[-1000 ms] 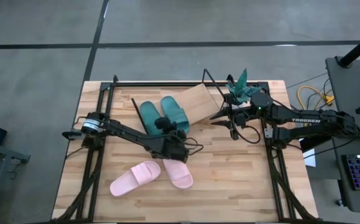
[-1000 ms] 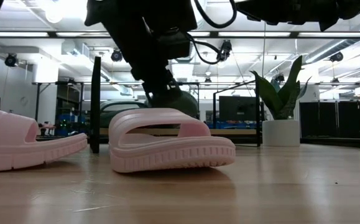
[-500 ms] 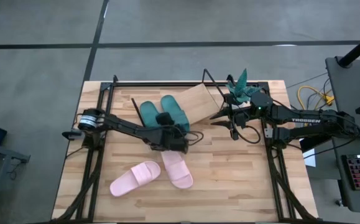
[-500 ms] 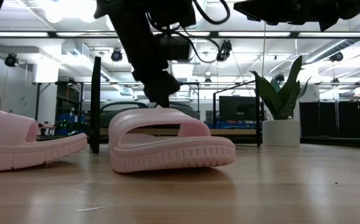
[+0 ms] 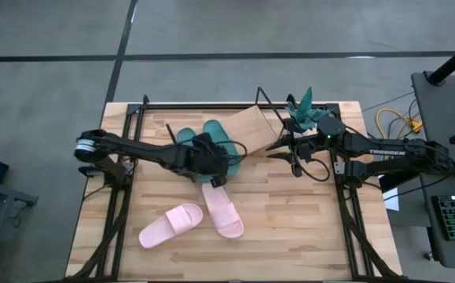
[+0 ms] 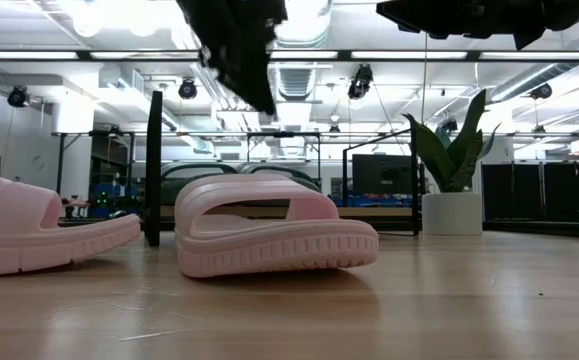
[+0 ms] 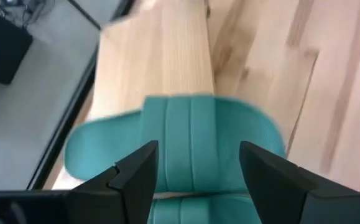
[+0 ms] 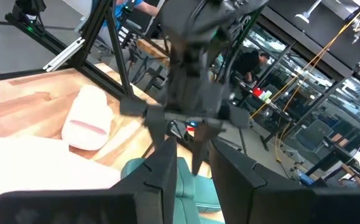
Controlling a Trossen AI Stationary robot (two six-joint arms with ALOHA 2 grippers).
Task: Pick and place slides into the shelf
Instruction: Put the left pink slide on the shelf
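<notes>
Pink foam fills the nearest ground of the low view: one pink slide (image 6: 274, 228) sits at centre frame on the counter (image 6: 449, 300), and a second pink slide (image 6: 39, 225) lies at the left edge, the two close but apart. In the high view they lie in the lower middle of the counter, the first (image 5: 222, 211) just right of the second (image 5: 171, 224).

Farther up, near the centre of the high view, the dark green pair (image 5: 208, 143) rests on the left part of the slanted light-wood shelf (image 5: 252, 126), the two slides side by side; the right part of the board is bare. The left end effector (image 5: 215, 163) hangs over the lower ends of the green slides, between them and the pink ones. Its wrist view shows its fingers (image 7: 133, 177) spread wide and holding nothing, with a green slide (image 7: 192, 140) and the shelf board beyond them.

The right end effector (image 5: 291, 152) waits at the shelf's right edge, its fingers (image 8: 161, 174) a narrow gap apart and empty. A small potted plant (image 5: 305, 108) stands just beyond it, toward the upper right of the counter.
</notes>
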